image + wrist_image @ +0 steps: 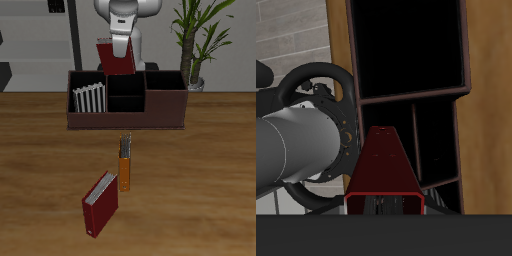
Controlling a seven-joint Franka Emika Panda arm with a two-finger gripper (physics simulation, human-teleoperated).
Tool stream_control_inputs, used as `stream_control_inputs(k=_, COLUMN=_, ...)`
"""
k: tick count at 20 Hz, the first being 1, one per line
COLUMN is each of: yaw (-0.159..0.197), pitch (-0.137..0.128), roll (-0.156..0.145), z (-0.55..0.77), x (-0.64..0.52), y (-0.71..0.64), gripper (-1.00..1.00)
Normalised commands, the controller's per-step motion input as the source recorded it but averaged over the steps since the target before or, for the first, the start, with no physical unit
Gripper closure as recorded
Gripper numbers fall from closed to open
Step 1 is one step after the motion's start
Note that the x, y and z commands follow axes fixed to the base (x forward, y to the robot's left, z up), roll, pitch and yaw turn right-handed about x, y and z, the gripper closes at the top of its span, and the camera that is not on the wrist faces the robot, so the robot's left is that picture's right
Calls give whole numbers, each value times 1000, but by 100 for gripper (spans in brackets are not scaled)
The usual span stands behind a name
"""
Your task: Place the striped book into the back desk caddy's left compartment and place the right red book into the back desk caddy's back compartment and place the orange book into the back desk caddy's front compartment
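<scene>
Wooden table (200,180), upper frame: gripper (122,47) pinches red book (115,55) upright above caddy (127,117), lined up for back compartment (128,84). Striped book (88,98) already inside; orange book (125,172) mid-frame.

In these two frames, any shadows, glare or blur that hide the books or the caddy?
Exterior view: even light, soft shadows, no glare; striped book, orange book and red book read clearly. Wrist view: sharp, but caddy compartments are near-black and the red book hides part of the caddy.
</scene>
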Motion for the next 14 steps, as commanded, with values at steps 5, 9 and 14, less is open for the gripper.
stream_control_inputs(k=5, yaw=64, pitch=-56, roll=-37, z=189, x=176, y=-97, gripper=100)
stream_control_inputs(k=9, yaw=18, pitch=-39, roll=-22, z=122, x=163, y=-38, gripper=100)
stream_control_inputs(k=14, yaw=13, pitch=21, roll=1, z=-28, x=93, y=78, gripper=100)
